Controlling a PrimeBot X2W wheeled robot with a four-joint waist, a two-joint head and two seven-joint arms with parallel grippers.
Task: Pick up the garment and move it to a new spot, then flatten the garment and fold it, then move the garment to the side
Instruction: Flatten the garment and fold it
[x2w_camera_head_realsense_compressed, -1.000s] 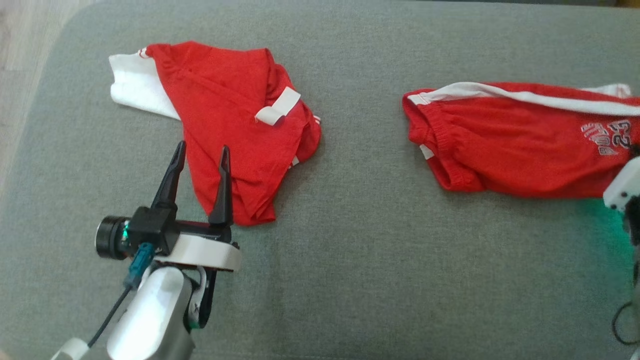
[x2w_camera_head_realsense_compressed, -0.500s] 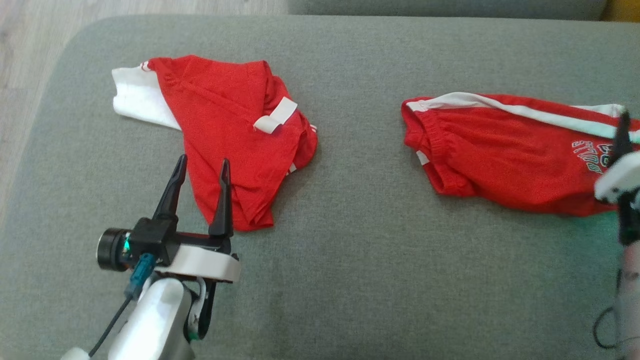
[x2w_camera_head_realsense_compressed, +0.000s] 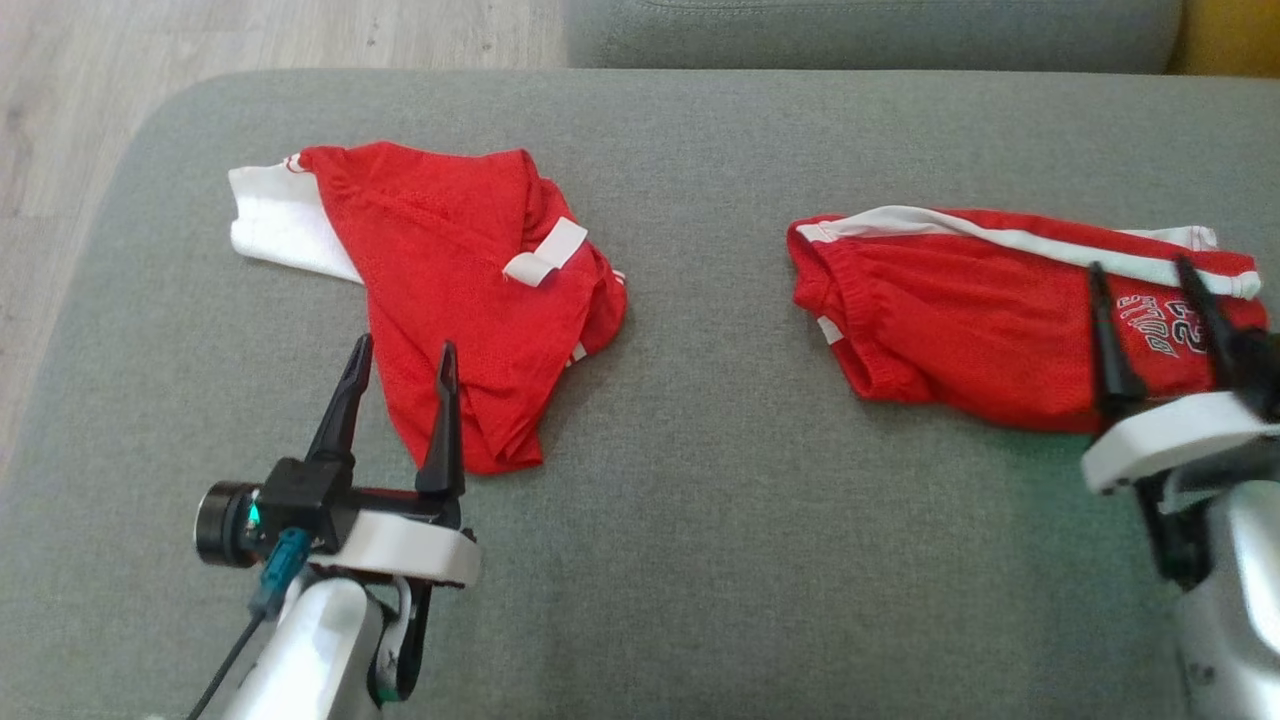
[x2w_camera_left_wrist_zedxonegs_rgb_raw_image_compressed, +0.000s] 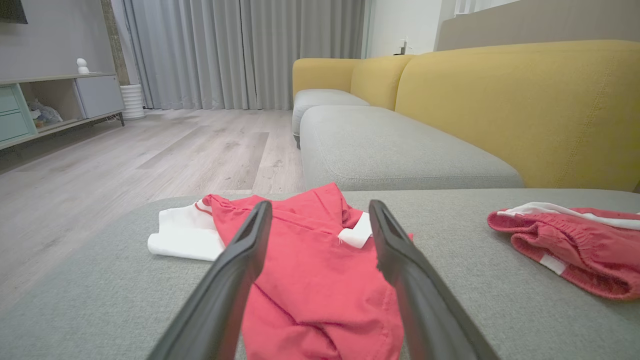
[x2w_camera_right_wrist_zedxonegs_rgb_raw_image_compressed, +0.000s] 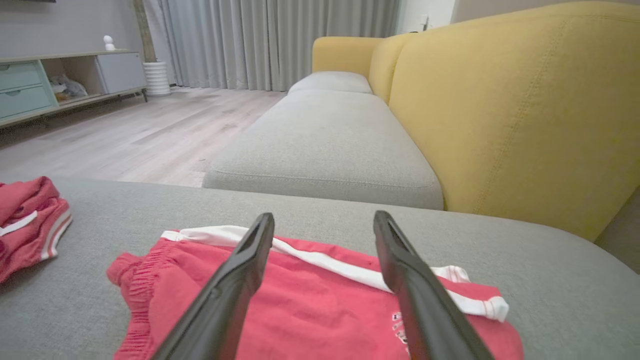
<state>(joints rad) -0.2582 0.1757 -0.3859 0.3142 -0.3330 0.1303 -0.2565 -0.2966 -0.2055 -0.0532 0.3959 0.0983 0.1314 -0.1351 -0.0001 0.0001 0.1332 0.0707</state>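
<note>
Left gripper (x2w_camera_head_realsense_compressed: 405, 345) is standing with fingers spread and nothing between them, tips reaching over the near hem of the red jersey (x2w_camera_head_realsense_compressed: 440, 260). The jersey is lying crumpled toward the far left corner of the cushion (x2w_camera_head_realsense_compressed: 700, 500), white sleeve sticking out leftward, one flap doubled over. Judging it a light, limp knit, not slippery: it is likely going to sag and drag, so pinching one layer at the hem or shoulder corners looks best.

Red shorts (x2w_camera_head_realsense_compressed: 930, 310) are resting flat by the right edge, looking already folded. Right gripper (x2w_camera_head_realsense_compressed: 1140, 266) is hanging over them, fingers spread, gripping nothing.

The cushion is offering a soft, grippy grey weave. Beyond it, wood floor (x2w_camera_left_wrist_zedxonegs_rgb_raw_image_compressed: 125, 160), grey curtains (x2w_camera_left_wrist_zedxonegs_rgb_raw_image_compressed: 240, 50) and yellow sofa back (x2w_camera_left_wrist_zedxonegs_rgb_raw_image_compressed: 500, 100) are showing.
</note>
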